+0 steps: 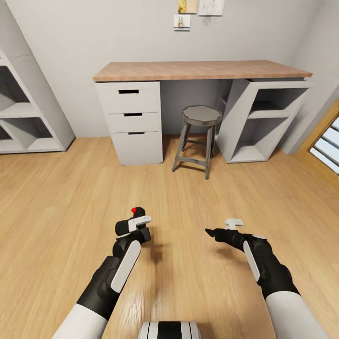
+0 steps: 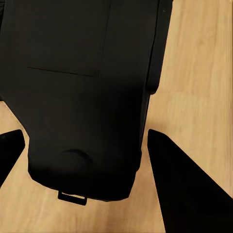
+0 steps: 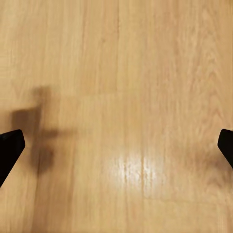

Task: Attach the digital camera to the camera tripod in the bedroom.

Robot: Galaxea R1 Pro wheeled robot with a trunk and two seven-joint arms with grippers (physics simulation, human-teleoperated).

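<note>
- The left pincer (image 1: 134, 226) pinches the digital camera (image 2: 82, 97) between its fingers, above the wood floor (image 1: 56, 197).
- The right pincer (image 1: 221, 230) hangs spread wide, holding nothing.

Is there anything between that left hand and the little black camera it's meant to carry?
Nothing visible: the digital camera sits directly between the left gripper fingers, held above the wood floor.

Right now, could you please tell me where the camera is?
The camera is held in the left gripper, above the wood floor, in front of the desk and stool.
</note>
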